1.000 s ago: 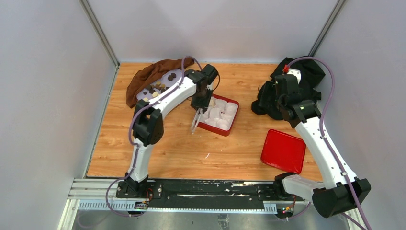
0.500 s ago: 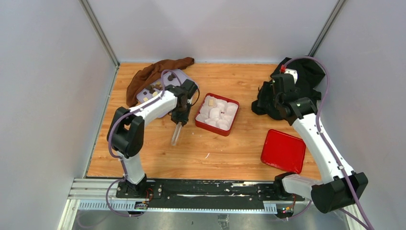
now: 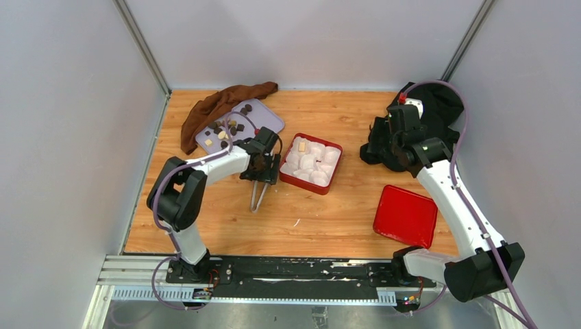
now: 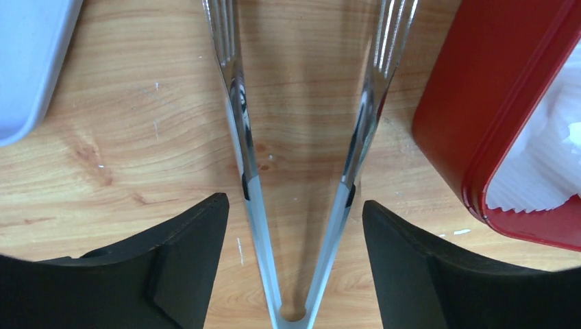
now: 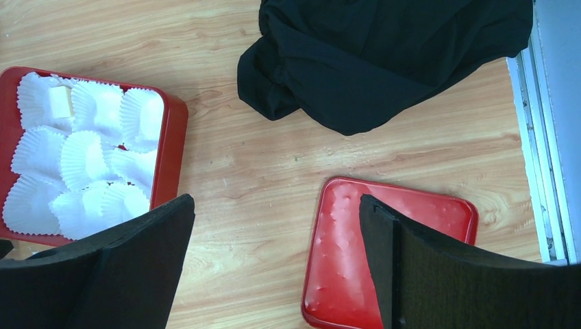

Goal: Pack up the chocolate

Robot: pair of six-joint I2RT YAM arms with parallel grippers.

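Several chocolate pieces [image 3: 228, 127], mostly dark brown, lie on a lavender tray [image 3: 268, 118] at the back left. One tan piece [image 3: 301, 146] [image 5: 60, 101] sits in a paper cup in the red box [image 3: 305, 184], which is lined with white paper cups [image 3: 313, 164]. Metal tongs [image 3: 257, 195] [image 4: 240, 130] lie spread on the wood just left of the box. My left gripper [image 3: 261, 169] [image 4: 293, 204] is open, its black fingers [image 4: 199, 233] astride the hinge end of the tongs with gaps on both sides. Over bare wood, my right gripper [image 5: 274, 260] is open and empty.
A red lid [image 3: 405, 216] [image 5: 384, 253] lies flat at the front right. A black cloth [image 3: 445, 103] [image 5: 390, 55] is heaped at the back right beside the right arm. A brown cloth [image 3: 212, 110] lies behind the lavender tray [image 4: 27, 62]. Grey walls enclose the table.
The left arm drew back from the red box toward the front left, leaving a tan piece in a cup. Its jaws opened and the tongs sprang apart. The right arm barely moved.
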